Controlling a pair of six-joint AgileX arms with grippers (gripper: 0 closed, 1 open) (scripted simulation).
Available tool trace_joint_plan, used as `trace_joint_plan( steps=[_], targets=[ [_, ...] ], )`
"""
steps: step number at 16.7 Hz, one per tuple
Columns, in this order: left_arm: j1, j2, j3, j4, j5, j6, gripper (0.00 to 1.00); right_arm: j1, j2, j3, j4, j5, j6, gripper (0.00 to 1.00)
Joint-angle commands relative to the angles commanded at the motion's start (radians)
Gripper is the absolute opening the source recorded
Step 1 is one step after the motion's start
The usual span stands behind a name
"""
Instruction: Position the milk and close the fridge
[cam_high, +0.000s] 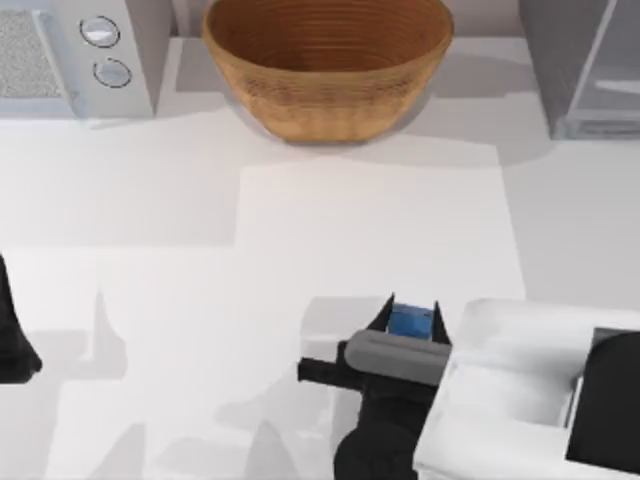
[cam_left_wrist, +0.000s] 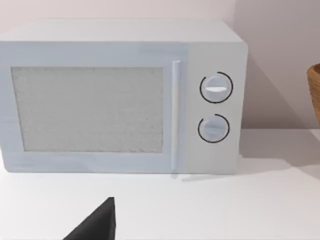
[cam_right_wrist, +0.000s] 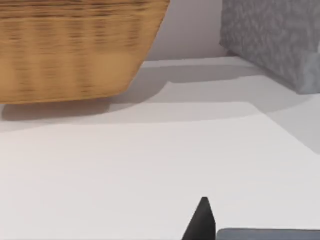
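The right gripper (cam_high: 412, 318) sat low over the near part of the table, its 2 fingers set narrowly apart with the milk (cam_high: 410, 321) between them; only the carton's blue top showed, and the fingers appeared to be pressed against its sides, so I judged it held, though whether it was lifted off the table (cam_high: 350, 230) could not be told. Ahead of the gripper lay a long stretch of bare table, then the woven basket (cam_high: 330, 70) ahead and a little to its left. The fridge (cam_high: 585, 65) stood well ahead and off to the gripper's right at the table's far right corner, and seemed open, its pale interior showing beside the speckled wall. The left gripper (cam_high: 15, 340) was parked far to the left, facing the white box with 2 knobs (cam_left_wrist: 120, 95). By my judgement, the grasp was done; carrying the milk to the fridge, placing it and shutting the door were all left.
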Motion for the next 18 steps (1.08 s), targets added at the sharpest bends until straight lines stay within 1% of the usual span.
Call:
trace_joint_plan(
  steps=[7,13,16,18],
  targets=[
    [0.0,0.0,0.0,0.0,0.0,0.0,1.0,0.001,-0.135,-0.03,-0.112,-0.001,0.008,0.0],
    [0.0,0.0,0.0,0.0,0.0,0.0,1.0,-0.01,-0.144,-0.031,-0.117,-0.011,0.009,0.0],
    [0.0,0.0,0.0,0.0,0.0,0.0,1.0,-0.09,-0.207,-0.062,-0.155,-0.095,0.004,0.0],
    [0.0,0.0,0.0,0.0,0.0,0.0,1.0,-0.183,-0.266,-0.09,-0.188,-0.203,-0.001,0.0]
  ],
)
